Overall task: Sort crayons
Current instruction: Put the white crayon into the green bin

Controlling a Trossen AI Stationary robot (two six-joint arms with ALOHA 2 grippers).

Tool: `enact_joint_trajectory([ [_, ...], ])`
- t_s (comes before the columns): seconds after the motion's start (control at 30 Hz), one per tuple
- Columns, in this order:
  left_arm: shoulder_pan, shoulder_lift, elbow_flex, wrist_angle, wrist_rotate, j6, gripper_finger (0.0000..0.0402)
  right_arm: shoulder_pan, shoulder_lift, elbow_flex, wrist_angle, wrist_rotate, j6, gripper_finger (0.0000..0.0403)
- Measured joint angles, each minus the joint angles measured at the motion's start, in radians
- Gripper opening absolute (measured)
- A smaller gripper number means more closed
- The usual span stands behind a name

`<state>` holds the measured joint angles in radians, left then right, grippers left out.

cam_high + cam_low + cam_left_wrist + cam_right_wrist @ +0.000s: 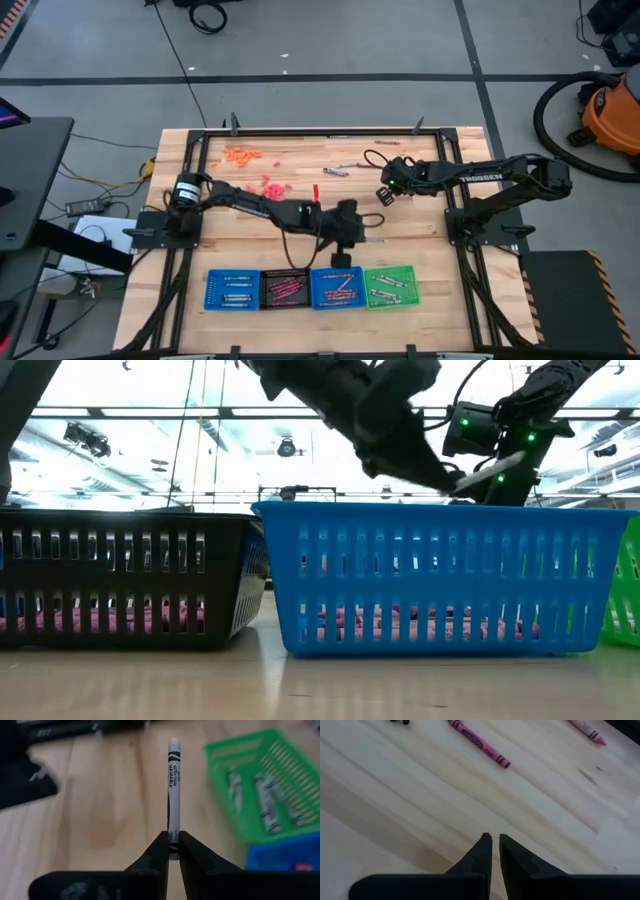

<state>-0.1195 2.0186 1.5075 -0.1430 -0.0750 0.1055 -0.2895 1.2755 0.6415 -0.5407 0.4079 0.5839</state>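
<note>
An orange shop vacuum (612, 112) with its black hose (548, 112) is seen on the grey floor, beside the wooden table (190, 240).

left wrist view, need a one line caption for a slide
Left gripper shut on a grey crayon above the wooden table, with the green tray of grey crayons beside it.

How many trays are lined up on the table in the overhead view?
4, in one row at the table's near edge: blue tray, black tray, second blue tray, green tray. None appears hidden.
</note>
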Motion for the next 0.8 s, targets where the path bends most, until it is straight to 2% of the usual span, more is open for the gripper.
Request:
enact_joint_trajectory([
  [0.43, -0.099, 0.106, 0.000, 0.240, 0.001, -0.113, 0.0034, -0.017, 0.000, 0.000, -0.016, 0.013, 0.048, 0.0042],
  [0.8, -0.124, 0.109, 0.000, 0.306, -0.002, -0.206, 0.0034, -0.025, 0.000, 0.000, -0.011, -0.034, 0.045, 0.0042],
])
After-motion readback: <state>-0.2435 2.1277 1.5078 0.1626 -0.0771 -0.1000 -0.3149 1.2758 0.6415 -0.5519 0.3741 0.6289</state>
